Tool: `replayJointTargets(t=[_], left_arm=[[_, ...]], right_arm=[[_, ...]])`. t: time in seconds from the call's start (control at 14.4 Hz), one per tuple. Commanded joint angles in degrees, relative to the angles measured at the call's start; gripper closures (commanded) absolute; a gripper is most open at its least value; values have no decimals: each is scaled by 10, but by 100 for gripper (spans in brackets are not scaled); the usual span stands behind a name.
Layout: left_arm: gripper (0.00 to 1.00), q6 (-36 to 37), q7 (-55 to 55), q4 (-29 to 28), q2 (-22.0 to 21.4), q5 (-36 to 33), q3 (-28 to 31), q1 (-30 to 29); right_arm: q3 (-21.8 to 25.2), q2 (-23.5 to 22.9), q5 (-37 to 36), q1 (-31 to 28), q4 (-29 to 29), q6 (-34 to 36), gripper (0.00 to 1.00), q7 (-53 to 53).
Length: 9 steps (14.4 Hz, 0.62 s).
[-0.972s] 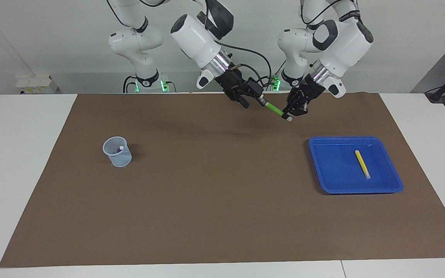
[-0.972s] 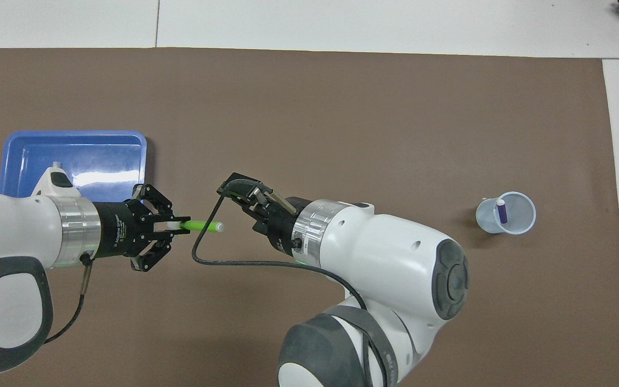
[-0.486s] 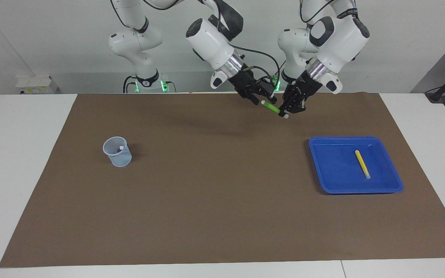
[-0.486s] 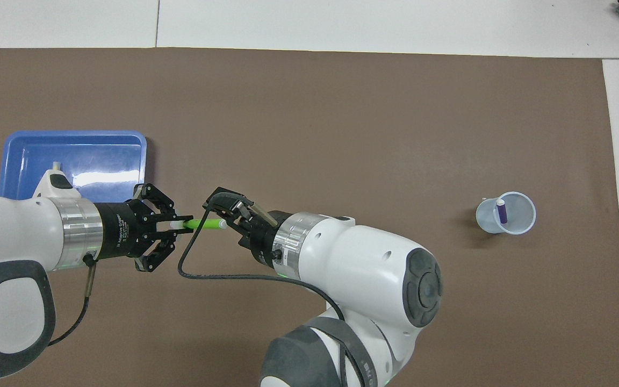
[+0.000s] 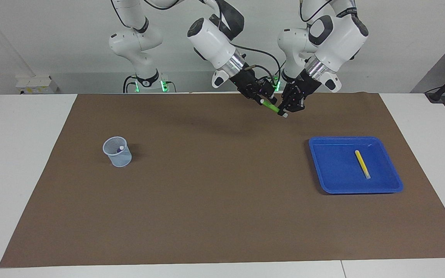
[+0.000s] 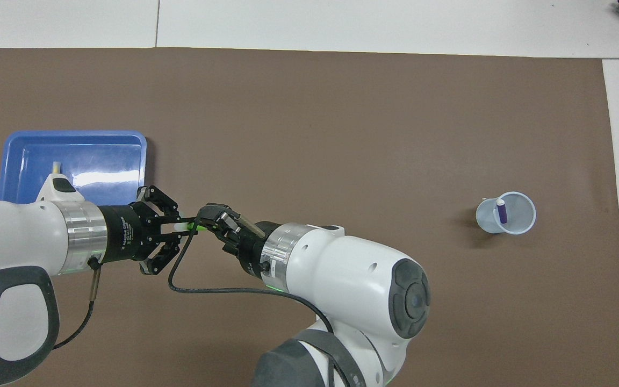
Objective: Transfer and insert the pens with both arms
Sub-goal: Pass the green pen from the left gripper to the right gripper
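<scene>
Left gripper (image 5: pixel 285 111) clamps the green pen (image 5: pixel 271 107) in the air over the mat, near the robots; right gripper (image 5: pixel 263 101) surrounds its free end, grip unclear. You're mid-handover: secure right's hold, then release left.

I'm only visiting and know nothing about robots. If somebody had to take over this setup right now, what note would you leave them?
Left tool: shut on the green pen, held in the air over the brown mat, near the robots.
Right tool: at the pen's free end; whether it grips yet cannot be told.
Purple pen: standing in the pale cup, toward the right arm's end.
Yellow pen: lying in the blue tray, toward the left arm's end.
Done: one pen in the cup.
Left: finish the handover, insert the green pen, then transfer the yellow one.
</scene>
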State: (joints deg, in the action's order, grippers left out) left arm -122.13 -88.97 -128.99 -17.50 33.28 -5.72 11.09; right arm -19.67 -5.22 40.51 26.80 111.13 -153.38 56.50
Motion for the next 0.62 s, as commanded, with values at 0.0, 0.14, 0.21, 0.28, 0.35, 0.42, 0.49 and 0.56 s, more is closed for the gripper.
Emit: replayJointTargets(t=[0.0,0.14,0.21,0.28,0.35,0.42,0.49,0.56], left_arm=[[100,-15,-8,-21,-20,10,6,11],[100,-14,-8,-21,-21,9,6,11],[100,-14,-8,-21,-21,9,6,10],[100,-14,-8,-21,-22,9,6,10],[100,-14,-8,-21,-24,10,5,11],[100,-14,-8,-21,-24,9,5,11],[100,-13,-8,-21,-24,9,6,11],[100,-12,-8,-21,-24,9,6,10]], right_arm=[[1,6,14,3,8,-6,59,4],[1,6,14,3,8,-6,71,4],[1,5,14,3,8,-6,82,3],[1,5,14,1,8,-6,95,3],[1,4,14,0,8,-7,100,3],[1,4,20,-2,8,-7,100,3],[1,4,26,-3,8,-8,100,2],[1,4,30,-3,8,-8,100,2]])
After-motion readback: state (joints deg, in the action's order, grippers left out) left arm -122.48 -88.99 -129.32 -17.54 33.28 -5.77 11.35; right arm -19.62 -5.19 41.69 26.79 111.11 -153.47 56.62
